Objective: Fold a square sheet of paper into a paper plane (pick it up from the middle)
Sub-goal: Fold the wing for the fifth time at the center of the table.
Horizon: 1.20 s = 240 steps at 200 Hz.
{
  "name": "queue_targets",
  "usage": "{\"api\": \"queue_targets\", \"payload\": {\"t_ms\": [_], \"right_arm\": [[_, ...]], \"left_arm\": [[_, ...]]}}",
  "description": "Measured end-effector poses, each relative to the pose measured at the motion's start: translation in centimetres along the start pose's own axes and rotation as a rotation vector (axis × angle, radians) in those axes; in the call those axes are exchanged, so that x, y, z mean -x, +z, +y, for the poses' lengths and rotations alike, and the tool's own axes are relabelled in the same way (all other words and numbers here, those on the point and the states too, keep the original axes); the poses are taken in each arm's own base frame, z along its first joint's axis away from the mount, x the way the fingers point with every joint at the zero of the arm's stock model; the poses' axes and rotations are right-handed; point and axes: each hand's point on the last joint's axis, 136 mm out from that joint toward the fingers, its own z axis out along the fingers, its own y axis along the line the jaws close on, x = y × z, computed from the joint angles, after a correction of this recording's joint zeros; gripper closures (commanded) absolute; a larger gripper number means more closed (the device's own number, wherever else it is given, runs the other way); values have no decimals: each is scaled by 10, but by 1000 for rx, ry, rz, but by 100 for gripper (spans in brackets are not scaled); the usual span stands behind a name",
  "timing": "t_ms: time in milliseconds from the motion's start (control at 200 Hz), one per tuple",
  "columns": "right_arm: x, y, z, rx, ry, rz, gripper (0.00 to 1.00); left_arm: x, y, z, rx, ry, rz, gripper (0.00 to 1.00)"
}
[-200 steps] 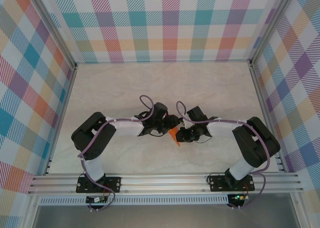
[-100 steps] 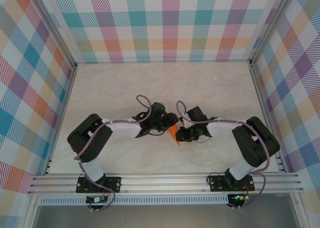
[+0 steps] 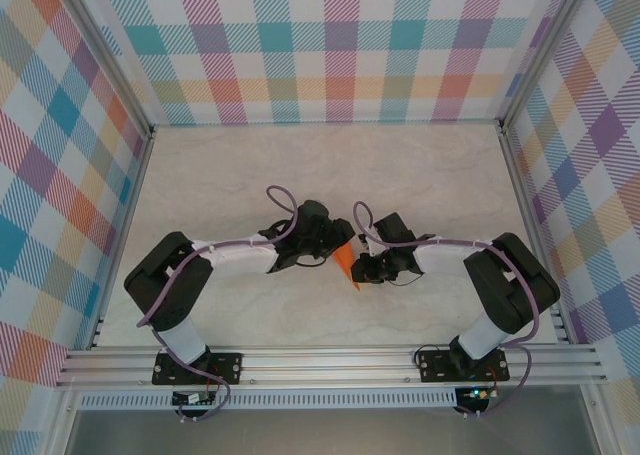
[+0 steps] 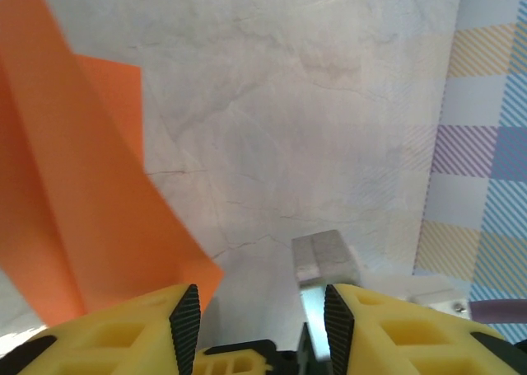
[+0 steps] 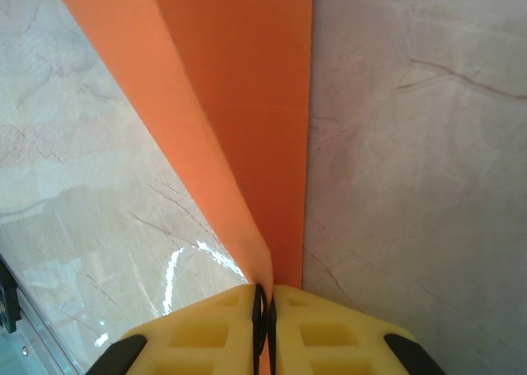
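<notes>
Basically, the orange paper sits btwn the two arms, near mid-table over the marble-look tabletop, already creased into a narrow layered wedge, not a flat square. It looks tilted up off the top rather than lying flat, tho I can't tell whether any edge touches down. Right gripper has its jaws pinched tight on one end of the paper, right at the fold line; in the right wrist view the strip runs straight away from its yellow fingers, w/ one flap leaning off to the left. Left gripper has jaws partly apart w/ nothing btwn them; the paper hangs to its left, lower corner just beside the left-hand pad, contact unclear. Handling, my read: v. light, thin, floppy away from the creases and a bit stiffer along them. It's prob. easy to crumple or tear if the two arms pull against each other, and likely to slide out of a loose pinch. Best hold IMO is on a folded edge or the centre crease, where the layers stack, not on a single loose flap. With one end clamped, a 2nd pinch should go on the free end close to the crease, w/ light squeeze and no twisting.
</notes>
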Motion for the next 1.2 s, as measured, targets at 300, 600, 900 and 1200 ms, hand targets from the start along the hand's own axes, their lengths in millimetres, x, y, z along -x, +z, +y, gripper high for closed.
{"api": "queue_targets", "payload": {"t_ms": [300,600,900,1200], "right_arm": [[0,0,0,5,0,-2,88],[1,0,1,10,0,-4,85],[0,-1,4,19,0,-3,78],[-5,-11,6,7,-11,1,71]], "left_arm": [[-2,17,9,20,-34,14,55],[1,18,29,98,-53,-16,57],[2,17,38,139,-55,-26,57],[0,21,46,158,-42,-20,58]]}}
